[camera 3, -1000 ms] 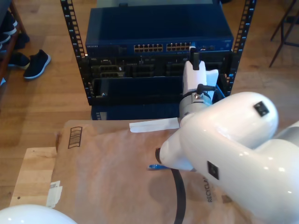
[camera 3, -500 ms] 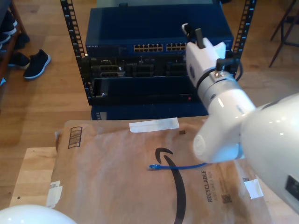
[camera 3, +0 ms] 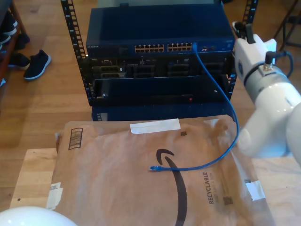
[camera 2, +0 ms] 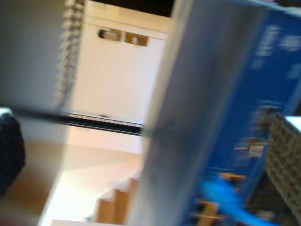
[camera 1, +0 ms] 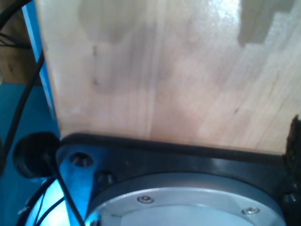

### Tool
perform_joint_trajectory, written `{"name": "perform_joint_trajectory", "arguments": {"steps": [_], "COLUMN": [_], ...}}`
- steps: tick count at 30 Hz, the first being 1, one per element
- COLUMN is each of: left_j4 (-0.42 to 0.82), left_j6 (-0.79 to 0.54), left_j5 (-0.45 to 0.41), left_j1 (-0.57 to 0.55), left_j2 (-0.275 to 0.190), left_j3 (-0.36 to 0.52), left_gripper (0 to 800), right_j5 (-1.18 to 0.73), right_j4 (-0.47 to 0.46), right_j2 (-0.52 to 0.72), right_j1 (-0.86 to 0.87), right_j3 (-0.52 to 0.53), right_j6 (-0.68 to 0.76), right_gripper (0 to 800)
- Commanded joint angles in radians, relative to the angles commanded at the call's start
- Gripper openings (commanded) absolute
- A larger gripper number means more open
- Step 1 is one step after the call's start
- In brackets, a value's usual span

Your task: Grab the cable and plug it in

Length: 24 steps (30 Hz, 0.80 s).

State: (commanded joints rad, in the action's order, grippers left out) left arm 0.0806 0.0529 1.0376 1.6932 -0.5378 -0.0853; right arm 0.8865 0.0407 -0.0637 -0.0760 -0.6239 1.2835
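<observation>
One end of the cable (camera 3: 225, 115) sits plugged into the blue switch (camera 3: 160, 35), its long run dropping toward the brown paper bag (camera 3: 141, 179), free plug pointing to the exterior view's left. Both grippers' jaws are open.

text: "RECYCLABLE" | on: brown paper mailer (camera 3: 141, 179), lower right of the exterior view | other small print on mailer and switch (camera 3: 160, 35): I can't read

Bright daylight; wrist views seemingly motion-blurred.
</observation>
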Motion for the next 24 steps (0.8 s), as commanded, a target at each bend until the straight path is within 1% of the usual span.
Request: {"name": "perform_joint_trajectory", "arguments": {"steps": [3,6,9,14,16,19,24], "left_j4": [0.000,0.000,0.000,0.000,0.000,0.000,0.000], "left_j6": [0.000,0.000,0.000,0.000,0.000,0.000,0.000], "left_j5": [0.000,-0.002,-0.002,-0.002,0.000,-0.002,0.000], "left_j1": [0.000,-0.002,0.000,-0.002,-0.002,-0.002,-0.002], "left_j2": [0.000,0.000,0.000,0.000,0.000,0.000,0.000], "left_j3": [-0.002,0.000,-0.002,-0.002,-0.002,0.000,-0.002], "left_gripper": [800,800,800,800,800,800,800], "right_j5": [-0.038,-0.126,-0.183,-0.261,-0.279,-0.282,-0.282], "right_j4": [-0.091,-0.189,-0.318,-0.500,-0.562,-0.608,-0.626], "right_j2": [0.015,0.061,0.087,0.115,0.124,0.138,0.164], "right_j1": [0.060,0.152,0.230,0.328,0.348,0.364,0.365], "right_j3": [0.006,0.025,0.035,0.044,0.043,0.043,0.071], "right_j6": [0.000,0.002,0.002,0.005,0.028,0.040,0.064], "right_gripper": [700,706,707,707,708,708,707]}}
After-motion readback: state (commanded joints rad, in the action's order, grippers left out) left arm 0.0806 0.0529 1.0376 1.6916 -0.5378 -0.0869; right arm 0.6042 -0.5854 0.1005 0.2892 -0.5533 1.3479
